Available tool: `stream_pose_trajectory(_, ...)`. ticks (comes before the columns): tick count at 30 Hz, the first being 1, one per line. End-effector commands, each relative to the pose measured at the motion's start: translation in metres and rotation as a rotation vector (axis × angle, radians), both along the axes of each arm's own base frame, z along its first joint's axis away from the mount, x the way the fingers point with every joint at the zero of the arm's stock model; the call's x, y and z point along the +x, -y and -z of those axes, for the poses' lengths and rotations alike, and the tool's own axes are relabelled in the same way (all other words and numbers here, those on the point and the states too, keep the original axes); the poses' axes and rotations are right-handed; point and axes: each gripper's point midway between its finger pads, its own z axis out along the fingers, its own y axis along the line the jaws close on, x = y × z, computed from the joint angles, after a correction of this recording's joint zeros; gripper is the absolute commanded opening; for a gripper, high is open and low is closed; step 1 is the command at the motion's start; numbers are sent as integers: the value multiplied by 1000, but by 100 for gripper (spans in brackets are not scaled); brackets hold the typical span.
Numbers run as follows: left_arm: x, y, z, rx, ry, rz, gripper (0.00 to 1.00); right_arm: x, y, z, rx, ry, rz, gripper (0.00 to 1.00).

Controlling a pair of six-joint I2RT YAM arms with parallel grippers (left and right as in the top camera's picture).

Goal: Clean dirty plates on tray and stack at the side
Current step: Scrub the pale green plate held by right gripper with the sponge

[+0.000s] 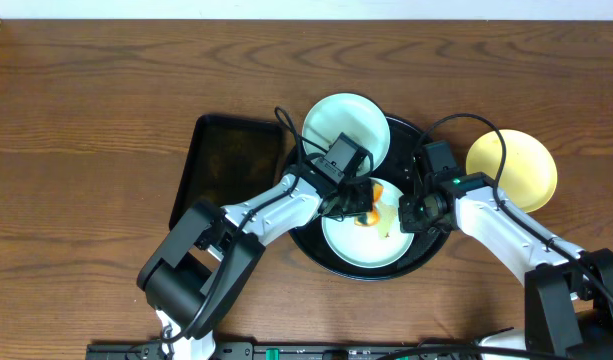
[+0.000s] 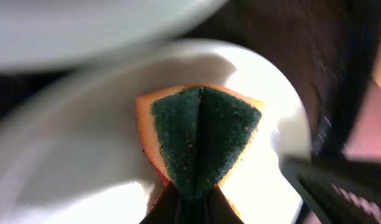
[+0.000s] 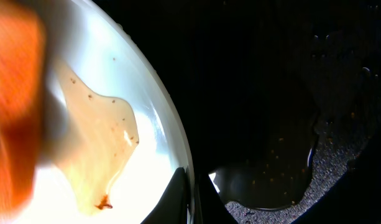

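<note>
While the yellow plate (image 1: 514, 170) already lies off the tray (image 1: 364, 272), on the worktop (image 1: 106, 90) just right of it and looking clean, two mint plates are still on the tray. So I judge the task to be about a third done.

The near mint plate (image 1: 361, 245) is the one in hand. A thin brownish film (image 3: 97, 137) with dark specks still spreads across its well toward the right rim, so its scrubbing is not finished. On the far mint plate (image 1: 346, 128) I can make out no smear from above, but whether it has been wiped I cannot tell. No stack exists yet, as the yellow plate lies alone. A puddle (image 3: 271, 186) of speckled water sits on the tray floor right of the near plate.

The left hand (image 2: 189, 199) is nearly closed, pinching a sponge (image 2: 199, 134) so hard that it folds. Its green scrub face shows between the orange edges, and it is pressed onto the middle of the near plate.

The right hand (image 3: 191, 198) is shut on the right rim of that plate, one finger inside and one outside, steadying it on the tray.

Left to do, as I judge it: finish this plate, deal with the far one, then stack both with the yellow plate.
</note>
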Motion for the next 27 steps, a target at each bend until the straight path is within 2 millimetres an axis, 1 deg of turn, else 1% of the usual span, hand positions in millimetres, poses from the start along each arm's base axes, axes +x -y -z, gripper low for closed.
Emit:
stream_pose_trajectory(1, -38, 25, -18, -134, -92, 162, 8, -7, 6, 7, -29, -30, 13, 1)
stream_pose_trajectory(6, -57, 36, -17, -132, -110, 203, 8, -7, 6, 7, -29, -30, 13, 1)
stream_pose_trajectory(11, -65, 41, -14, -104, -113, 197, 8, -7, 6, 7, -29, -31, 13, 1)
stream_pose_trajectory(13, -65, 41, -9, -73, -94, 193, 8, -7, 6, 7, -29, -30, 13, 1)
stream_pose_trajectory(16, -63, 38, -2, -32, -66, 177, 8, -7, 6, 7, -29, -30, 13, 1)
stream_pose_trajectory(19, -55, 32, 3, 12, -32, 149, 8, -7, 6, 7, -29, -31, 13, 1)
stream_pose_trajectory(22, -46, 22, 9, 78, 11, 114, 8, -7, 6, 7, -29, -31, 13, 1)
stream_pose_trajectory(27, -26, -3, 18, 195, 79, 63, 8, -7, 6, 7, -29, -31, 13, 1)
